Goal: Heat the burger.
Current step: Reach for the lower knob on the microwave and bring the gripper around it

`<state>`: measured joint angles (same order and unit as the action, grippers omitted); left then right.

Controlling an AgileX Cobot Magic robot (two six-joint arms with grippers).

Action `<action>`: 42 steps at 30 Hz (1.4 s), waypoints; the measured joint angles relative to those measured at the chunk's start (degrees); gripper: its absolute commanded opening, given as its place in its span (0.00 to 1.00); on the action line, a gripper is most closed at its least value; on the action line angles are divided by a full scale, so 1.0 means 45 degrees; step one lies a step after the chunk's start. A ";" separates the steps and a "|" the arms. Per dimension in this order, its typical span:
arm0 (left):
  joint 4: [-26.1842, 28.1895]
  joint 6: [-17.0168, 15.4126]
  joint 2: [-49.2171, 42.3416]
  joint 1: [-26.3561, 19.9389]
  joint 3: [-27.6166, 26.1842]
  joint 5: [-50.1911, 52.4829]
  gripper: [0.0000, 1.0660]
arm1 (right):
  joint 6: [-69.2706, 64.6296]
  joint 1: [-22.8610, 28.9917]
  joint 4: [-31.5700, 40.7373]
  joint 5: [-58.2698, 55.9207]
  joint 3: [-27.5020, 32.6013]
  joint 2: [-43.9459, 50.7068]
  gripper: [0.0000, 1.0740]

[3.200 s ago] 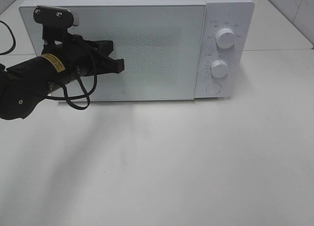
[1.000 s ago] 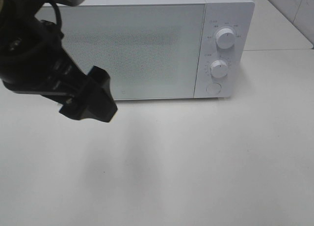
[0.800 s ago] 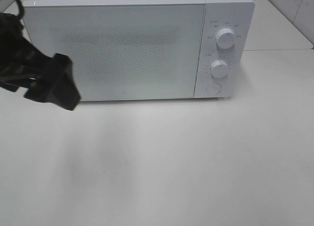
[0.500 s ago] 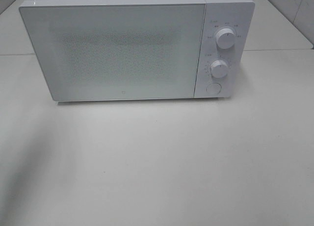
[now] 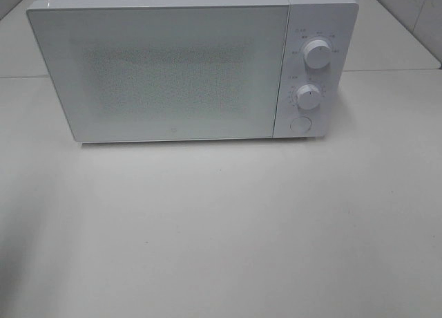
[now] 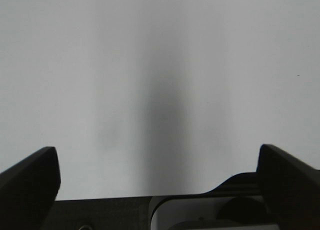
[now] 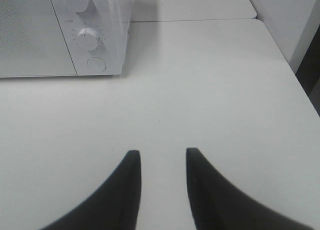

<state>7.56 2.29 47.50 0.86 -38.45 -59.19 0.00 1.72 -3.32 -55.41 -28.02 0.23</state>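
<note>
A white microwave oven [image 5: 173,69] stands at the far side of a pale table [image 5: 228,235], its front towards the near edge. Its door [image 5: 166,72] is shut and takes up the left and middle of the front; the door's panel is speckled and cloudy. On the control strip at the right end sit an upper knob [image 5: 317,54], a lower knob [image 5: 309,97] below it and a round button [image 5: 300,124] at the bottom, each apart from the next.

The burger shows in none of the views. Whether it sits behind the shut door cannot be told, since nothing can be made out through the speckled panel.

Neither arm appears in the high view. In the left wrist view the left gripper [image 6: 156,152] has its fingers [image 6: 30,180] spread as wide as the picture, with nothing between them. Under it lies a plain pale surface, probably the table, crossed by a soft grey shadow.

In the right wrist view the right gripper [image 7: 162,155] has its two dark fingers [image 7: 131,165] set a narrow gap apart, not pressed together. Bare table shows through the gap, and they pinch nothing. It hangs over the table to the near right of the oven, well apart from it, and the control strip lies off to the far left of its fingertips
</note>
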 measured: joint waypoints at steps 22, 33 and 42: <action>-0.0369 -0.0166 -0.9307 0.0000 0.1923 -0.0458 0.95 | 0.0000 0.0000 0.0000 0.0000 0.0000 0.0000 0.31; -0.0369 -0.0166 -1.0619 0.0000 0.1923 -0.0458 0.95 | 0.0000 0.0000 0.0000 0.0000 0.0000 0.0000 0.31; -0.0369 -0.0166 -1.0619 0.0000 0.1923 -0.0458 0.95 | 0.0000 0.0000 0.0000 0.0000 0.0000 0.0000 0.31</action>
<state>5.90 1.55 -0.29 0.86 -29.79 -61.25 0.00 1.72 -3.32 -55.41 -28.02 0.23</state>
